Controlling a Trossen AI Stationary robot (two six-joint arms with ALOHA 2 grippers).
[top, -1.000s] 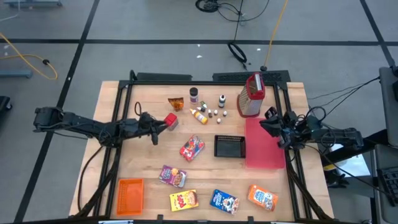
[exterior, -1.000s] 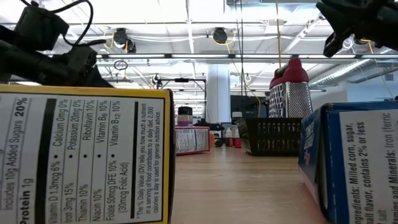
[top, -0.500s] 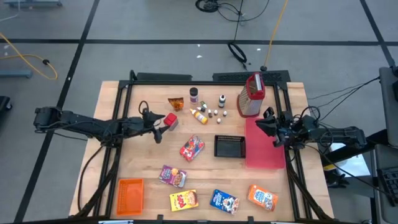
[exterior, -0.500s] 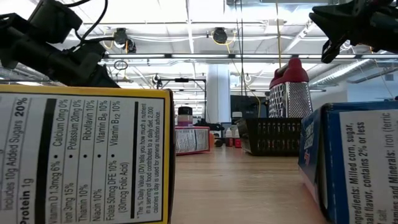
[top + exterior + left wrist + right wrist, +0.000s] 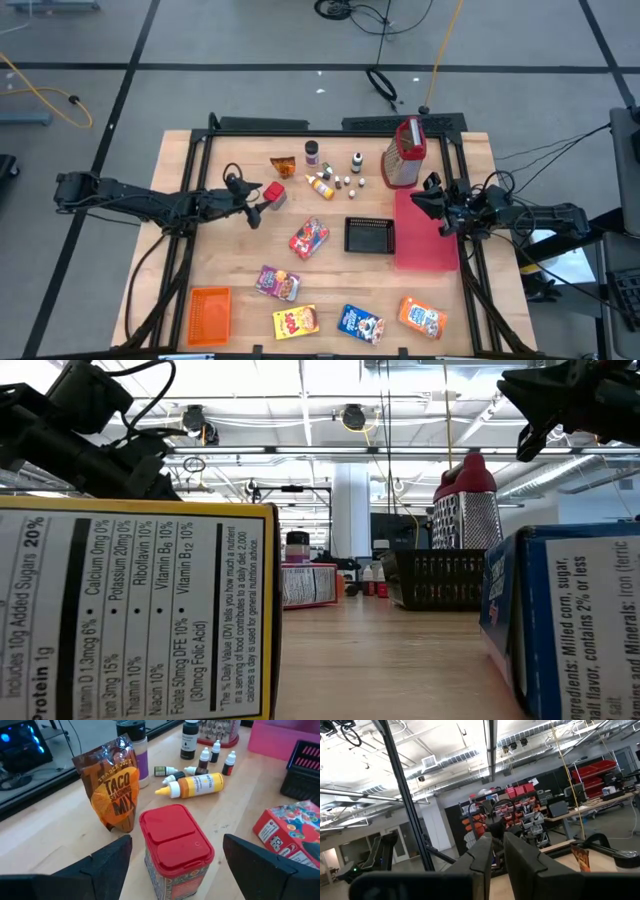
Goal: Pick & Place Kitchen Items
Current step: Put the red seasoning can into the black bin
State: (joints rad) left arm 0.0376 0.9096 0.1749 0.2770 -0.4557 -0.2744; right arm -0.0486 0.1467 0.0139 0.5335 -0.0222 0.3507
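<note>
A small red-lidded jar stands upright on its base on the wooden table, at the far left. My left gripper is open, with one finger on either side of the jar and a gap on both sides; it comes level from the table's left. A brown taco seasoning packet stands just beyond the jar. My right gripper is shut, holds nothing and hangs raised over the flat red tray's far end.
A yellow squeeze bottle and several tiny bottles lie beyond the jar. A grater stands at the far right and a black mesh basket mid-table. A red box, several colourful boxes near the front edge and an orange crate lie about.
My left gripper has shifted a little toward the table's right, closer around the red-lidded jar, which has stayed put. My right gripper has sunk slightly, staying shut.
</note>
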